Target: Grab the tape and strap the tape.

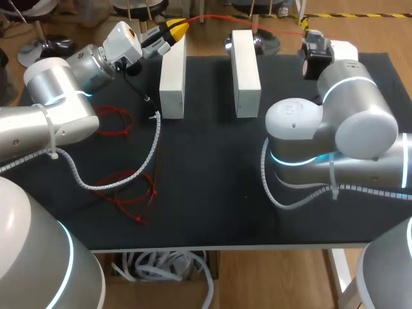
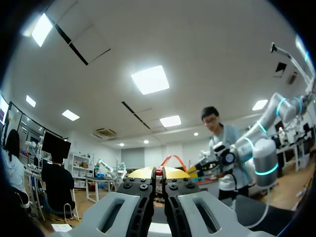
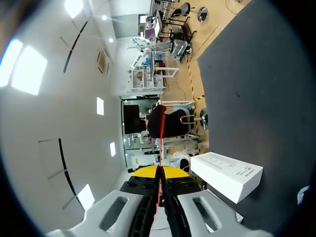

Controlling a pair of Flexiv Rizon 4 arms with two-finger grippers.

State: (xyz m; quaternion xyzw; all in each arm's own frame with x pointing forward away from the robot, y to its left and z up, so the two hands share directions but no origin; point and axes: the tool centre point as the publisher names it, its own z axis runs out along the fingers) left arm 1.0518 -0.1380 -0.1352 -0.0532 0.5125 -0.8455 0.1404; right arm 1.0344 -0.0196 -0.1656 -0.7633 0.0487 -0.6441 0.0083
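Note:
A thin red strap (image 1: 212, 15) hangs in the air past the table's far edge, stretched between my two grippers. My left gripper (image 1: 182, 27) holds one end, above the left white block (image 1: 172, 76). In the left wrist view this gripper (image 2: 159, 172) is shut, with the strap (image 2: 170, 159) arching from its yellow tips to my right gripper (image 2: 203, 168). My right gripper (image 1: 306, 37) is at the far right, behind the right arm's elbow. In its own view it (image 3: 159, 170) is shut on the strap (image 3: 159, 143), which runs straight ahead from between the tips.
Two upright white blocks, the second one (image 1: 245, 63) right of the first, stand at the back of the black table mat (image 1: 212, 174). Loose red straps lie at the left (image 1: 113, 122) and front left (image 1: 132, 193). One white block (image 3: 226, 174) shows beside my right gripper.

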